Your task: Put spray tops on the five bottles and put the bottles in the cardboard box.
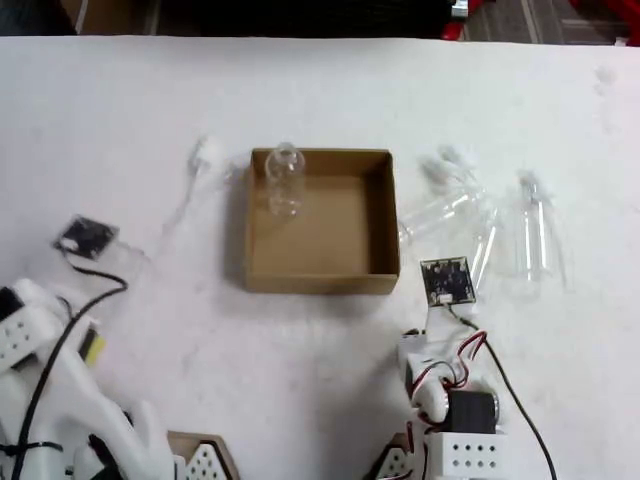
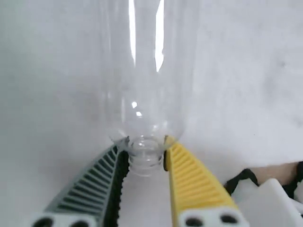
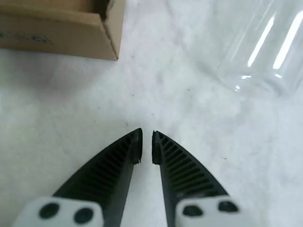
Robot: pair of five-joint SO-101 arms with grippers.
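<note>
One bottle (image 1: 285, 182) sits in the box (image 1: 375, 215), in its far left corner, and seems to be upright. A second bottle (image 2: 151, 71) is clamped at the neck between the grey and yellow fingers of the left gripper (image 2: 146, 152), with its clear body pointing away from the wrist over the white table (image 1: 320, 90). In the high view the left arm (image 1: 60, 400) is at the near left edge, well apart from the box. The right arm (image 1: 450, 400) is at the near right, just beyond the box's near right corner. The right gripper (image 3: 147, 146) hangs low over bare table with its black jaws almost together, only a thin slit between the tips and nothing in it. The box corner (image 3: 111, 33) lies to one side of it and the base of a lying bottle (image 3: 258, 61) to the other. Right of the box, more bottles (image 1: 530, 235) lie on the table, and I cannot tell how many. Small white tops (image 1: 445, 162) lie near them at the far side. A spray top (image 1: 207, 152) lies just off the box's far left corner.
</note>
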